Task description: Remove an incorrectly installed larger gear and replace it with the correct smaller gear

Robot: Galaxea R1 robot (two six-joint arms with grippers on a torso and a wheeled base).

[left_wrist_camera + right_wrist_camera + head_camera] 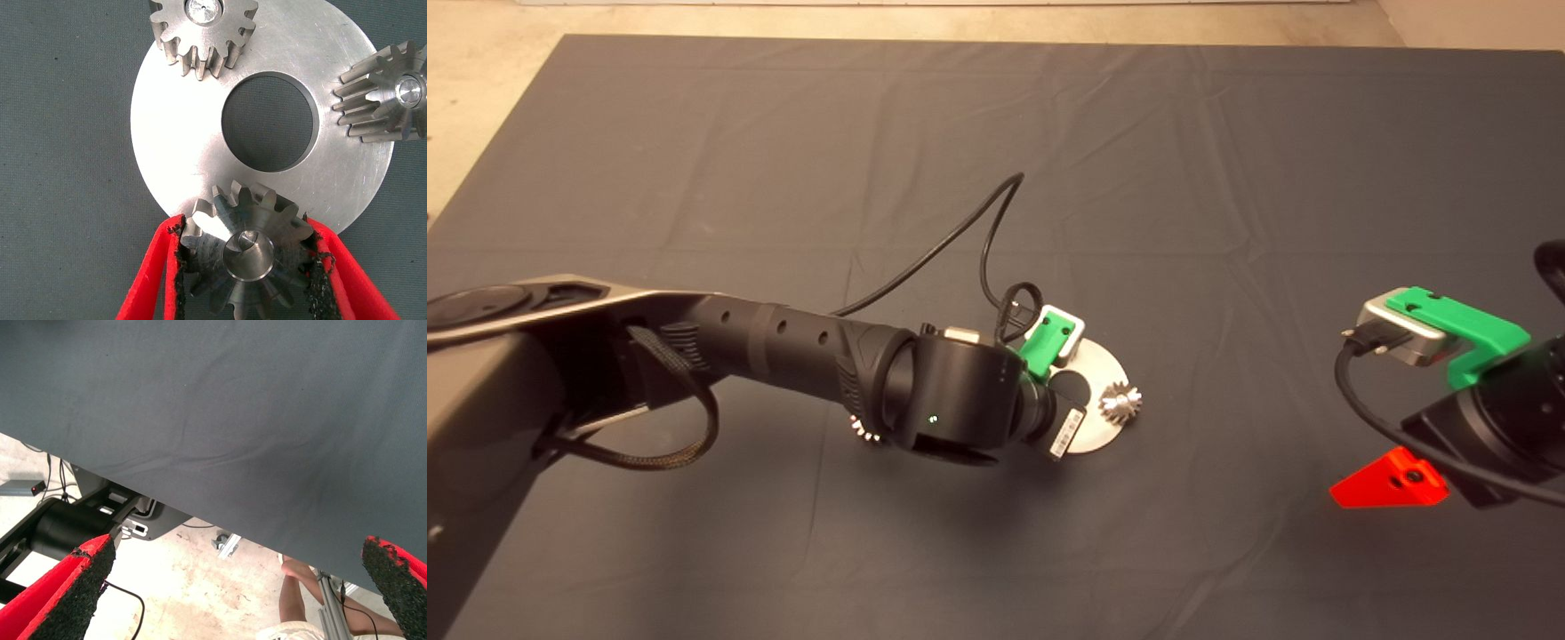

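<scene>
A round silver plate (167, 133) with a centre hole lies on the mat and carries three gears. My left gripper (247, 227) is shut on the larger gear (248, 257), a long-toothed one at the plate's rim, with a black pad against its teeth on each side. Another long-toothed gear (390, 93) sits further round the rim and also shows in the head view (1121, 403). A smaller gear (203, 30) with short blunt teeth stands on the plate too. In the head view my left wrist hides the gripped gear. My right gripper (1392, 480) waits open at the mat's right edge.
The toothed edge of one more gear (864, 429) peeks out from under my left arm on the mat. A black cable (960, 236) loops behind the plate (1103, 436). The right wrist view shows the mat's edge, bare floor and a person's leg (293, 593).
</scene>
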